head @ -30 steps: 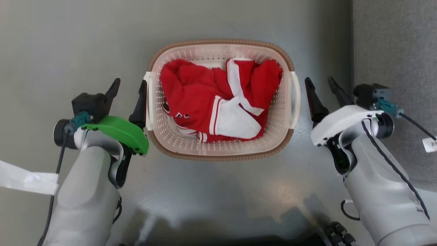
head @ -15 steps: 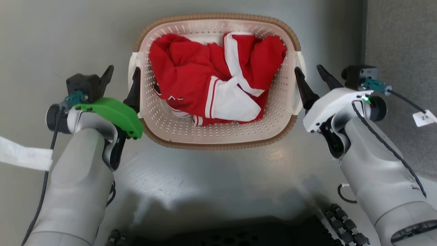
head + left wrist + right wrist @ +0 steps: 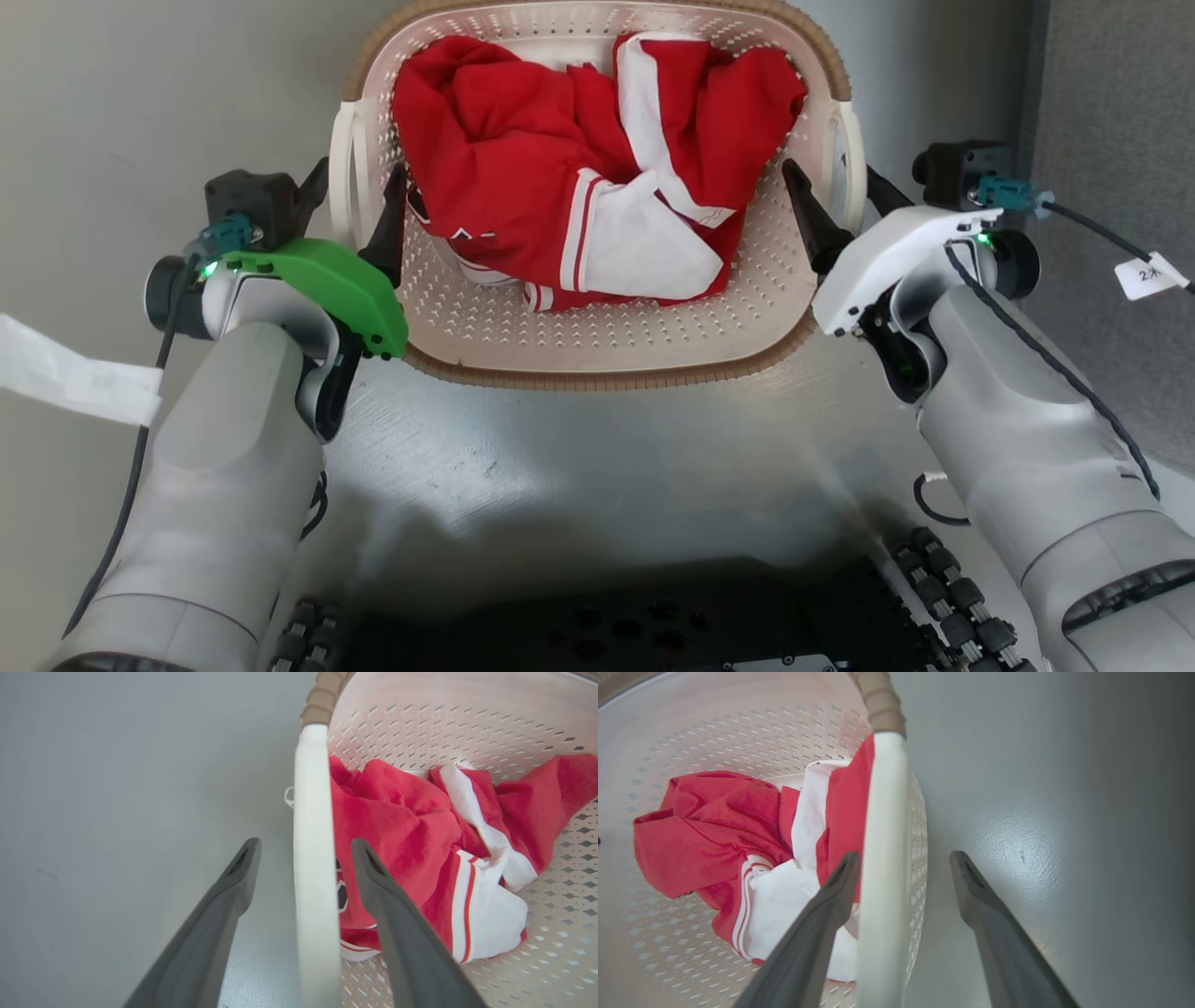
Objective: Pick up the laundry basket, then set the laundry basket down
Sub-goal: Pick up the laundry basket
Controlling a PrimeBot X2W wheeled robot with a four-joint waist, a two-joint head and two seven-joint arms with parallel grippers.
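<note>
Partly cropped laundry basket point(image 3: 597, 341), red garment point(image 3: 523, 177) inside

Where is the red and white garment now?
Head view, top centre: the garment lies inside the laundry basket, between the left hand and the right hand.

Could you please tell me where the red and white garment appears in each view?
Head view: red and white garment upper centre, in the cream perforated plastic laundry basket.
Left wrist view: garment right of centre.
Right wrist view: garment left of centre.
Shared landmark: basket's brown rim.
</note>
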